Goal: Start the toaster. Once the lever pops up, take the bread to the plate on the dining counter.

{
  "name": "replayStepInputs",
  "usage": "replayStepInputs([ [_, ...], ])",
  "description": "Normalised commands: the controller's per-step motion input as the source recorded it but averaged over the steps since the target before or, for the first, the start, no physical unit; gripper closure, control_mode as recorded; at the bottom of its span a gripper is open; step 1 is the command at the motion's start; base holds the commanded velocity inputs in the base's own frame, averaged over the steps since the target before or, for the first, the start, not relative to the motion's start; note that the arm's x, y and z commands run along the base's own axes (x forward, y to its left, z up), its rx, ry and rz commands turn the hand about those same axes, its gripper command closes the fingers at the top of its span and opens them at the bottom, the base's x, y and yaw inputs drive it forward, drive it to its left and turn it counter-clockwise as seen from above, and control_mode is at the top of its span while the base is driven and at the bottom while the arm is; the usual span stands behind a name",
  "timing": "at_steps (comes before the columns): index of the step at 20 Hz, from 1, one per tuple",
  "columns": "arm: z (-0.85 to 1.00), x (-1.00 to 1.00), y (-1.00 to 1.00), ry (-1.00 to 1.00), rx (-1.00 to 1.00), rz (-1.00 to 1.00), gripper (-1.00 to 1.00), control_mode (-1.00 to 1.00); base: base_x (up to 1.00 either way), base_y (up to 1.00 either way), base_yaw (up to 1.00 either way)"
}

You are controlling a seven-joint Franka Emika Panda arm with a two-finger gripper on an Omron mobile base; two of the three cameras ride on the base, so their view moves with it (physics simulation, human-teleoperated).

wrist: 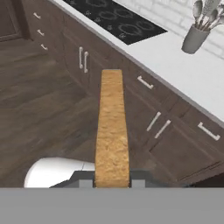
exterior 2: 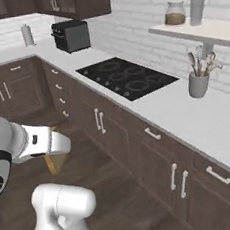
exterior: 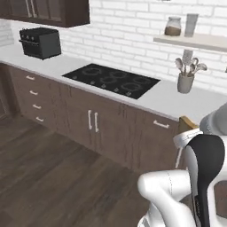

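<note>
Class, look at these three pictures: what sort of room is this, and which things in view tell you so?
A home kitchen, rendered. The clues: a black cooktop set in a pale worktop, a dark toaster oven by the brick wall, and a crock of utensils.

even flat rendered light, soft faint shadows, slightly blurry, no glare

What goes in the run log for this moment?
phase: carrying | end effector: shut on bread | bread: edge-on, over floor by cabinets | toaster: not sighted | plate: not sighted

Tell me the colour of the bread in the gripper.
Golden-brown bread, clearest in the hand view.
</note>
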Motion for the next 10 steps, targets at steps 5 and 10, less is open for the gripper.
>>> replayStepInputs([
  [5,0.00,0.00,0.00,0.00,0.00,0.00,1.00,1.00,-0.08,0.00,1.00],
  [10,0.00,0.00,0.00,0.00,0.00,0.00,1.00,1.00,-0.07,0.00,1.00],
])
